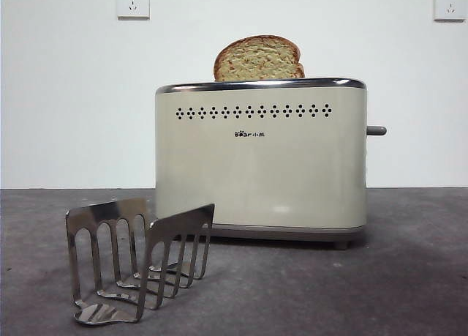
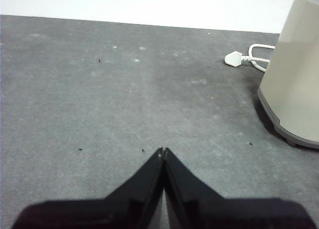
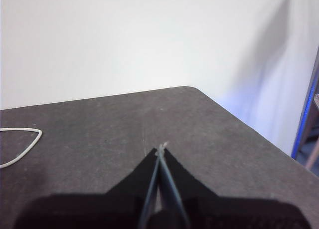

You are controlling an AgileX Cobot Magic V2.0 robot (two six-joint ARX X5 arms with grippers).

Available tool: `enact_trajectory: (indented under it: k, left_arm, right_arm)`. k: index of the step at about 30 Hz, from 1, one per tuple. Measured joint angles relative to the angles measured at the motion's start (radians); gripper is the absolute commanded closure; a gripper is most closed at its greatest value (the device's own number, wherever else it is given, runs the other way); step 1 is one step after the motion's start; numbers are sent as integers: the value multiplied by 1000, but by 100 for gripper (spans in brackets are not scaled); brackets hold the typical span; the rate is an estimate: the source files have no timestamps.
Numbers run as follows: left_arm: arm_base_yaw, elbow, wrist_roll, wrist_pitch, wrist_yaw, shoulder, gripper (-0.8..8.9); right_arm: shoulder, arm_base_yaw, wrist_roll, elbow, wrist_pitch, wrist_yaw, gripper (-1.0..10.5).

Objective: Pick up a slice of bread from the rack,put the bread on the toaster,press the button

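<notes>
The slice of bread (image 1: 258, 58) stands in the toaster (image 1: 261, 160), the rack (image 1: 135, 259) empty near left, the button (image 1: 376, 130) seemingly unpressed, both the left end effector (image 2: 163, 151) and right end effector (image 3: 161, 148) pressed together, holding nothing.

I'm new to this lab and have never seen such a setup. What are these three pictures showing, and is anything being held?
This is a two-armed table robot. One picture looks level across the table; the other two come from cameras on each wrist. In the front view a cream toaster stands on the dark table with a slice of bread sticking out of its top, a grey button at its narrow end, and an empty steel rack in front. The left hand and the right hand are both shut, holding nothing, over bare table. The left wrist view also shows a white plug beside the toaster.
</notes>
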Motion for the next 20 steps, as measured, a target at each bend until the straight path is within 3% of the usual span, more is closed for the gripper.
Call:
enact_trajectory:
  k: [7, 13, 20]
  left_arm:
    - [0, 0, 0, 0, 0, 0, 816]
    - [0, 0, 0, 0, 0, 0, 816]
    - [0, 0, 0, 0, 0, 0, 816]
  right_arm:
    - [-18, 0, 3, -243, 187, -42, 946]
    - [-80, 0, 2, -306, 122, -229, 946]
    - [-88, 0, -8, -306, 81, -229, 946]
